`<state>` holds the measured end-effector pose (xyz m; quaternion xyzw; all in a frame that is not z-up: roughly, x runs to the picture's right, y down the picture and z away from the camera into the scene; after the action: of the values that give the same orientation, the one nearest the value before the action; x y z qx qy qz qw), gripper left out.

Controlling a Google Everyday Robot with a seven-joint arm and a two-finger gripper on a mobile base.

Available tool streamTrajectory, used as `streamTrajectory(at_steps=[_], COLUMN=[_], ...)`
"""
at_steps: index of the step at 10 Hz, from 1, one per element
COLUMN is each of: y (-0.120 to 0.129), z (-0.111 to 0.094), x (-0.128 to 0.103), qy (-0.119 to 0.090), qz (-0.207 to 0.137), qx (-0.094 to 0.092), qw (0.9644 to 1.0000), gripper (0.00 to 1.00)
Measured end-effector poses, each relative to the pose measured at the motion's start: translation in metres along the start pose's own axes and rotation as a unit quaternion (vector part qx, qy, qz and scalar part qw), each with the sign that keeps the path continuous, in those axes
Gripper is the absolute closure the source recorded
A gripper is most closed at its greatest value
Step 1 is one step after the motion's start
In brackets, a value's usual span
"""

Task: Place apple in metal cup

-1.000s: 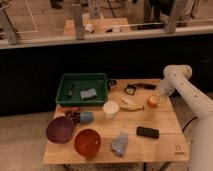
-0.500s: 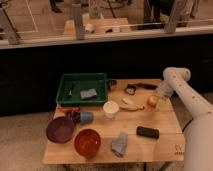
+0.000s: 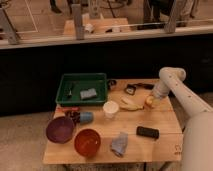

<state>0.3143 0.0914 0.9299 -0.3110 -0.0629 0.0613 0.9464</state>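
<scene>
The apple, small and yellow-orange with a red blush, is at the table's right side, just right of the banana. My gripper reaches down from the white arm and is right at the apple, covering its upper right. A small dark cup-like thing with a pale middle, which looks like the metal cup, stands behind the banana, a little left of and behind the gripper.
A green tray holds a grey sponge at the back left. A white paper cup, a blue cup, a purple bowl, an orange bowl, a grey cloth and a black block stand on the table.
The gripper and the apple have shifted very slightly to the left. Everything else stays where it was.
</scene>
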Motion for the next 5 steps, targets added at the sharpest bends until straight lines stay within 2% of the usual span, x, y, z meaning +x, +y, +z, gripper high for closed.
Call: streamTrajectory(at_steps=[1, 3, 5], y=[-0.001, 0.005, 0.010], z=[0.000, -0.006, -0.031], x=[0.000, -0.008, -0.033], qy=[0.001, -0.004, -0.024], qz=[-0.001, -0.013, -0.040], qx=[0.000, 0.005, 0.028], qw=[1.0000, 0.9999, 0.9985], gripper=[0.98, 1.00, 1.00])
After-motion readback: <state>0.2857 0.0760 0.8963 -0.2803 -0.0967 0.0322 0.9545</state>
